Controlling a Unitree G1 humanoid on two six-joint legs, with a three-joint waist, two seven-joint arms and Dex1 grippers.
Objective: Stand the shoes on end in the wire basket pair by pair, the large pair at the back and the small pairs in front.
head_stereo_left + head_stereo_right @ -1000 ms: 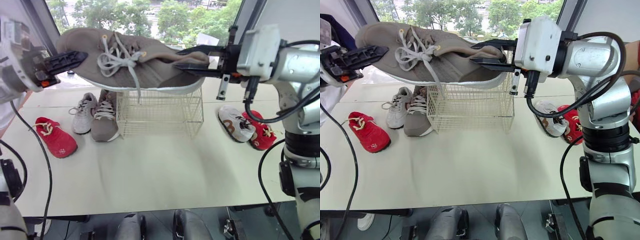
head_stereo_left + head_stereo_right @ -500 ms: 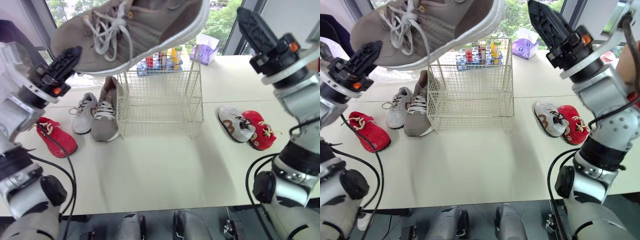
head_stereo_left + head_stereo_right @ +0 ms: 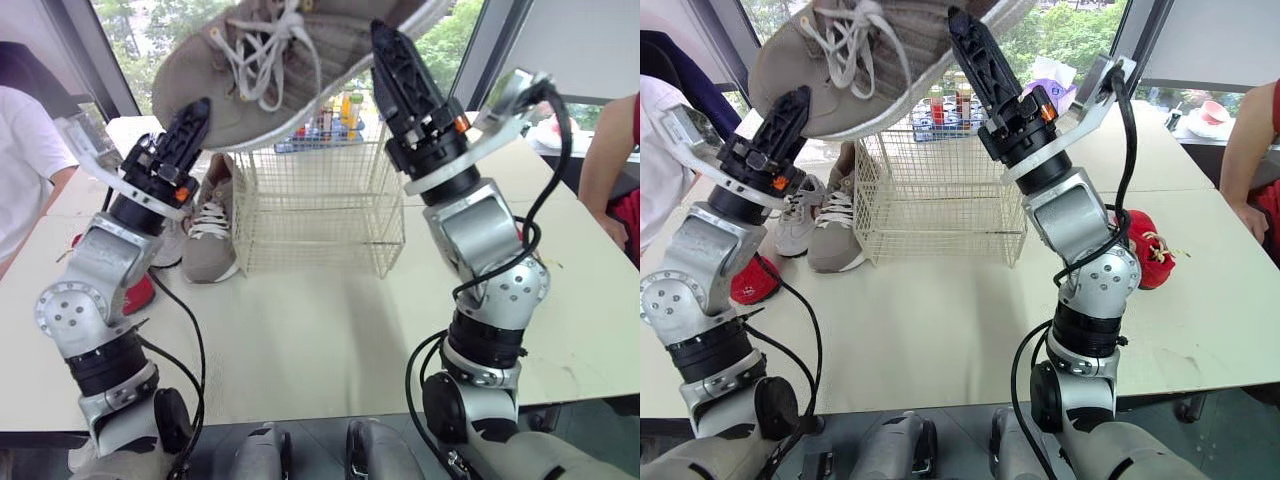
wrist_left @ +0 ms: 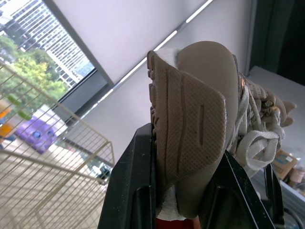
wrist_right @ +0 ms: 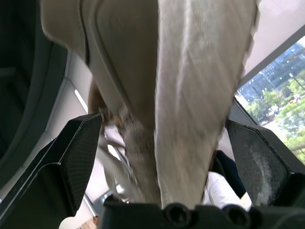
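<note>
**Around the white table**

We see a white table (image 3: pixel 300 330) with shoes and a wire basket on it, a tray of bottles (image 3: pixel 940 112) and a purple tissue box (image 3: pixel 1060 72) at its far side. A person in white (image 3: pixel 20 160) stands left, another person's arm (image 3: pixel 600 170) rests right, and trees (image 3: pixel 140 30) show outside.

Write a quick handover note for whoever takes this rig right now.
Left gripper shut on the toe of the big grey shoe, held up above the wire basket; right gripper at its heel end, open. Basket holds nothing yet. On the table left of it: second grey shoe, a white shoe, a red shoe; another red shoe on the right. To do: stand every pair in.
</note>
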